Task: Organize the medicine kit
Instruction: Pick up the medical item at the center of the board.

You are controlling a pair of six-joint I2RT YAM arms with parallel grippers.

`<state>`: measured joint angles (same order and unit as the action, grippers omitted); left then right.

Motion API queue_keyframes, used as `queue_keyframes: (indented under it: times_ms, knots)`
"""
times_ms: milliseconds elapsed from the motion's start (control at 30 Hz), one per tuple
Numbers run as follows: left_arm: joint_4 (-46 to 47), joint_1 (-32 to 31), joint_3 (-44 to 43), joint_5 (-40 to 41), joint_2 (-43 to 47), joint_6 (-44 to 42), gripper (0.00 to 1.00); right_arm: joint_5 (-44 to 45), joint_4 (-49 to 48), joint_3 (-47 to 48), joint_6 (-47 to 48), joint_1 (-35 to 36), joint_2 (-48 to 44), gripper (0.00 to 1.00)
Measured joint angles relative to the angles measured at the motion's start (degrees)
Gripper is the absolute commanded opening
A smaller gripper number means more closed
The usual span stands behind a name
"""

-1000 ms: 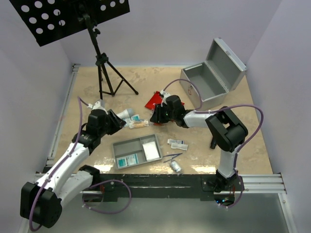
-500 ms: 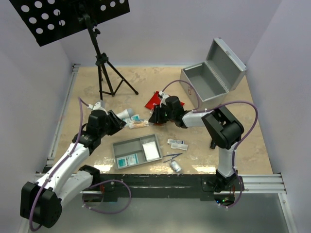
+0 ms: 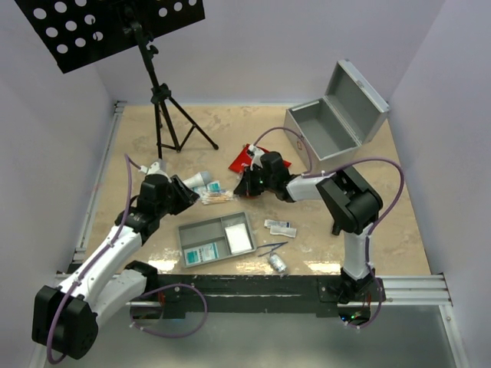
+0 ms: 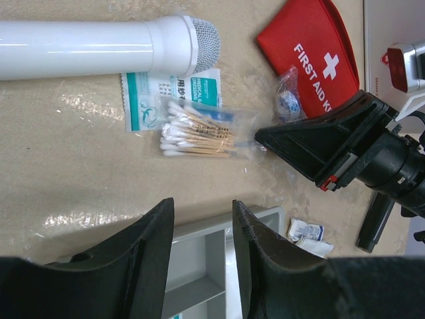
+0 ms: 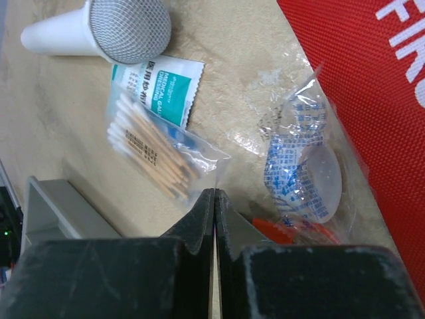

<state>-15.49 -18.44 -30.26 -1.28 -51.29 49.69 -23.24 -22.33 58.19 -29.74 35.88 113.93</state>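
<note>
Now that the right fingers have snapped shut at the edge of the swab bag, perhaps pinching it, carrying it to the tray looks next; left fingers hang half-open, empty.

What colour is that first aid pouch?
Red pouch, with white lettering and a cross; left wrist view shows it best.

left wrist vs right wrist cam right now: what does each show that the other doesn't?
Left wrist only: the left pincer, open; small white packets beside the grey tray; the white cross on the red first aid pouch.
Right wrist only: what the clear bag holds, a blue-printed roll and a clear cup.
Both: white mesh-capped tube, gauze packet, cotton swab bag, the pouch, the clear bag, part of the tray, and the right pincer, shut.
</note>
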Motion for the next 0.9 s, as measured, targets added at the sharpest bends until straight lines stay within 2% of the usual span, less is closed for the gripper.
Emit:
queue_keyframes:
  times_ms: [200, 467, 667, 900]
  knots:
    - [-0.66, 0.00, -0.11, 0.35, 1.09, 0.00, 0.45, -0.31, 1.46, -0.04, -0.26, 0.00, -4.68, 0.00]
    - [-6.56, 0.00, -5.46, 6.14, 3.45, 0.00, 0.45, -0.26, 5.05, -0.02, -0.02, 1.38, -20.85, 0.00]
    - [-9.75, 0.04, -11.50, 12.66, 6.47, 0.02, 0.46, -0.24, 8.85, -0.02, -0.02, 7.74, -27.12, 0.00]
    - [-11.30, 0.04, -13.97, 14.58, 6.88, 0.35, 0.46, -0.09, 11.21, -0.02, -1.38, 16.02, -28.65, 0.00]
